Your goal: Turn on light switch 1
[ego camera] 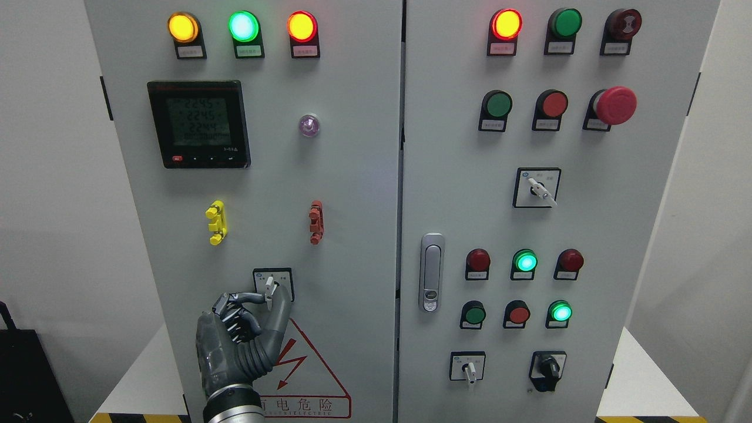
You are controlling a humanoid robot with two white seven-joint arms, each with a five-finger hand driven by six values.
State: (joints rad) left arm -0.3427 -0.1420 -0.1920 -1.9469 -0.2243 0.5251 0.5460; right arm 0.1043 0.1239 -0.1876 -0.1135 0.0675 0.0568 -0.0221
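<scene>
From the head camera, the left hand (244, 329) reaches up the grey cabinet's left door (352, 247), thumb and forefinger pinching the small white lever of the selector switch (271, 286) low on that door, just above the red warning triangle (305, 367). The meter (198, 124) glows above, with indicator lamps (243, 26) lit along the top.

Red emergency stop button (615, 105), digital meter (200, 124)
</scene>
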